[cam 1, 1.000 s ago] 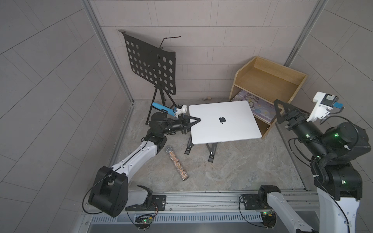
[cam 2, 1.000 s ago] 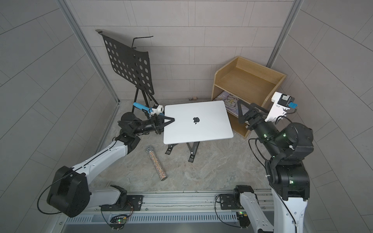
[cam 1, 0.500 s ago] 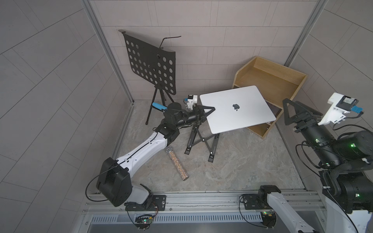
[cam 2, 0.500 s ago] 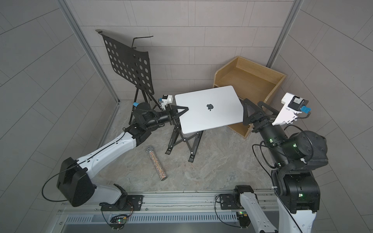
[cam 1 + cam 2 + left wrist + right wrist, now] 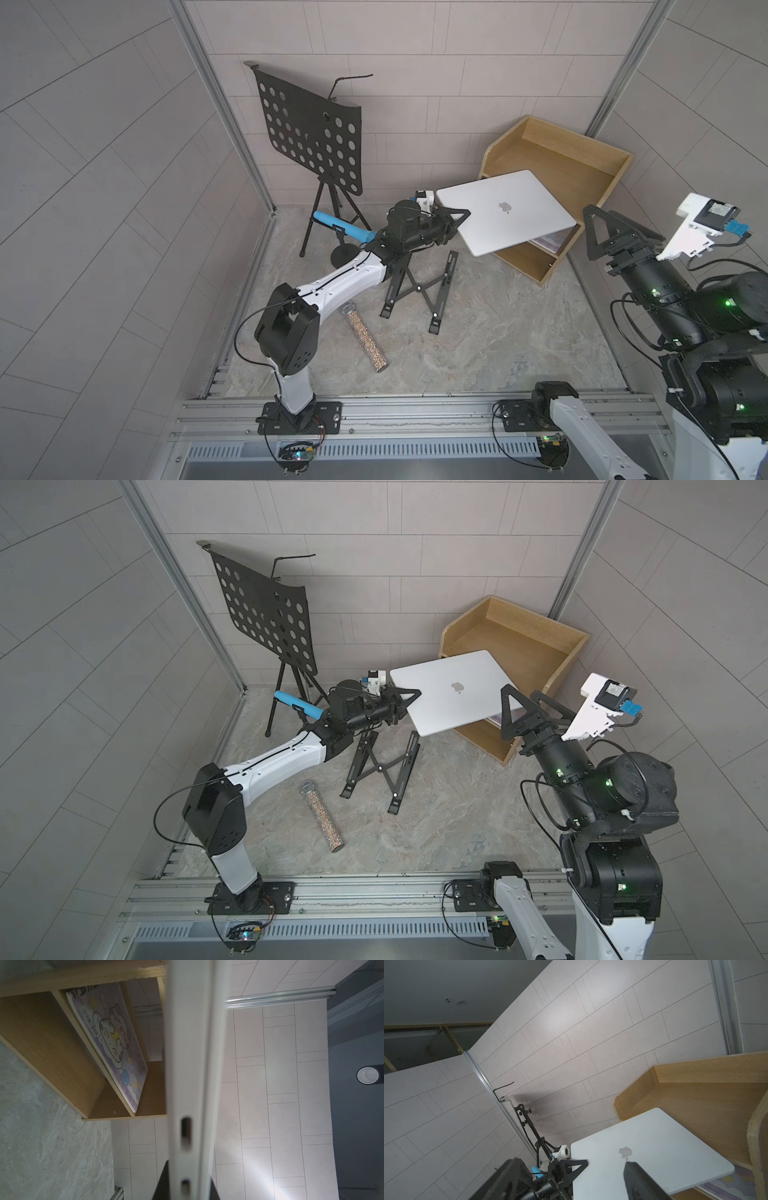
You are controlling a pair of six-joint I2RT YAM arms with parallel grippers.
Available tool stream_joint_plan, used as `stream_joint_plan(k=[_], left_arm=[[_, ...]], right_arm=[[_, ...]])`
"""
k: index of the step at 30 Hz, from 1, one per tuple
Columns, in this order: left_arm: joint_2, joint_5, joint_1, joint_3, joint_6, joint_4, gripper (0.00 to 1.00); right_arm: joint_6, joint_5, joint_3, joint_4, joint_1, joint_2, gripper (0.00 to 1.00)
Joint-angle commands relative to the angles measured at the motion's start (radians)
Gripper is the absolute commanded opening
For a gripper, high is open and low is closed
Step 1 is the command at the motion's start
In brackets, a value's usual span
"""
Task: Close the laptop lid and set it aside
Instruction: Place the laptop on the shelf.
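The left fingers point(image 5: 464, 213) are pinching the short, port-side edge of the laptop point(image 5: 490, 232). They are closed tight on it, one finger lying over the lid point(image 5: 528, 199) and the other under the base.

The lid is lying flat against the base with the logo up, so the closing step is judged complete. The laptop is hanging clear of the table point(image 5: 478, 340) and of the black folding stand point(image 5: 419, 287), supported from that one edge only.

Its long axis is running straight out from the left fingers toward the wooden shelf unit point(image 5: 573, 166). Its far short edge is lying at the unit's front, above the lower compartment where the purple cat notebook point(image 5: 112, 1043) is resting.

The right fingers point(image 5: 639, 1180) are standing wide apart and empty, near the laptop's far corner but apart from it in a top view. The left arm is doing the carrying, while the right arm is nearer the free end.

The coming move is judged to be a feed along the long axis onto the upper shelf, possibly with the right fingers steadying the free end.
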State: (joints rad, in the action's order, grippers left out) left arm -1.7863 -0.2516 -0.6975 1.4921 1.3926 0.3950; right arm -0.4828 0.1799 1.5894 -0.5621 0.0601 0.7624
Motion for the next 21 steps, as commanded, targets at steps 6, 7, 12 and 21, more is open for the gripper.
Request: stream_joint_plan(k=[6, 7, 12, 21], left_arm=[[-0.025, 0.127, -0.041, 0.157, 0.02, 0.159, 0.0], [-0.034, 0.148, -0.052, 0.171, 0.011, 0.147, 0.0], [-0.093, 0.295, -0.114, 0.243, -0.061, 0.086, 0.0], [-0.254, 0.5, -0.183, 0.434, -0.069, 0.021, 0.0]], right_arm=[[-0.004, -0.008, 0.002, -0.004, 0.01, -0.006, 0.82], [-0.007, -0.008, -0.001, -0.001, 0.01, -0.005, 0.82], [-0.024, -0.019, 0.015, -0.002, 0.013, 0.008, 0.82], [-0.032, -0.089, 0.081, -0.03, 0.02, 0.013, 0.82]])
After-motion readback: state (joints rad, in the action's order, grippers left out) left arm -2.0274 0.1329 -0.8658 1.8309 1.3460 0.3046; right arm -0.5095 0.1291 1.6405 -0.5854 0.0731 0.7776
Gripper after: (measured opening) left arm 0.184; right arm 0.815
